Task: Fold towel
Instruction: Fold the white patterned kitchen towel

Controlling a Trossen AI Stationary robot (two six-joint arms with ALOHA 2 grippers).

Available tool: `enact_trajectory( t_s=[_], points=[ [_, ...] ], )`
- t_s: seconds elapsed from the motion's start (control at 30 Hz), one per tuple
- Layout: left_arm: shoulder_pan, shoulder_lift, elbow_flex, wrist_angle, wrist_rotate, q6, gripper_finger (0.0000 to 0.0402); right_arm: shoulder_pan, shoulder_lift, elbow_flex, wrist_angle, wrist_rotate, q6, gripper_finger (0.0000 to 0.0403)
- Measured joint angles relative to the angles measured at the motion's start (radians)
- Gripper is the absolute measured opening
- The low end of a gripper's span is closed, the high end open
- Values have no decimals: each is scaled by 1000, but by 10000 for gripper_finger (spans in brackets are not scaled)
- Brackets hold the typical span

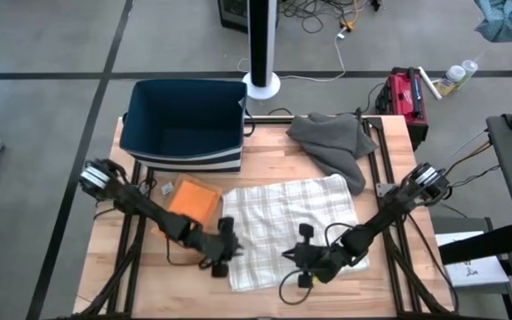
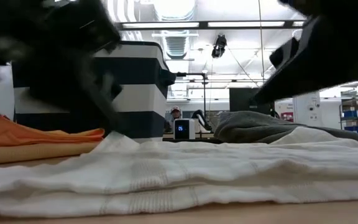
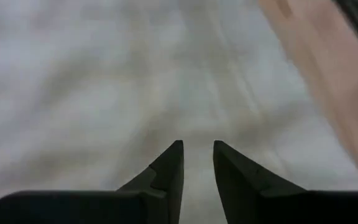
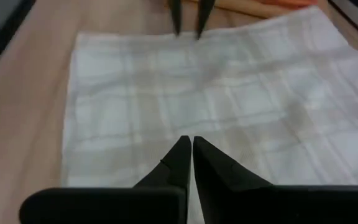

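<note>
Overhead, a dark blue bin (image 1: pixel 183 120) with striped sides stands at the back left of the wooden table (image 1: pixel 265 298); nothing shows inside it. Just in front of the bin lies a folded orange cloth (image 1: pixel 194 199). A crumpled grey cloth (image 1: pixel 334 140) sits at the back right.

Front and centre, the white checked towel (image 1: pixel 283 227) lies flat, already doubled into layers. Its long axis runs roughly left to right, tilted slightly up toward the back right, where it nearly meets the grey cloth.

At the towel's left edge, low over the fabric, the left gripper (image 1: pixel 224 248) has its fingers a narrow gap apart, and nothing is visibly caught between them. Toward the towel's front right edge, the right gripper (image 1: pixel 304 259) is low too, its fingers (image 4: pixel 178 163) pressed together and holding nothing, their tips aimed across the towel toward the left gripper.
</note>
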Motion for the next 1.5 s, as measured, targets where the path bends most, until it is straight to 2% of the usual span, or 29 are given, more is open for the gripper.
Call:
enact_trajectory(
  t_s=[0.1,0.2,0.3,0.43,0.5,0.7,0.83,1.0,1.13,1.3,1.5],
  points=[
    [-58,80,17,33,-20,-55,80,7,50,20,144,-30,-74,7],
    [-88,140,53,24,-26,-102,82,-4,123,60,237,-53,-48,2],
    [-102,185,100,21,-10,-139,82,-27,206,126,206,-83,-37,2],
    [-124,208,136,-48,-12,-187,82,-29,270,273,65,-197,9,1],
    [-138,201,133,-106,-7,-226,82,-20,302,343,-13,-206,58,1],
    [-189,119,115,-269,-21,-328,82,-12,360,518,-394,-255,246,0],
    [-214,65,104,-299,-74,-378,82,-6,380,591,-516,-256,288,0],
    [-233,60,121,-95,-127,-347,82,25,347,646,-545,-258,243,0],
    [-246,113,129,-107,-126,-357,82,73,305,667,-679,-241,289,0],
    [-265,185,137,-83,-120,-388,82,129,291,651,-923,-189,487,0],
    [-272,209,143,-99,-94,-419,82,141,313,568,-949,-204,590,0]
  ],
)
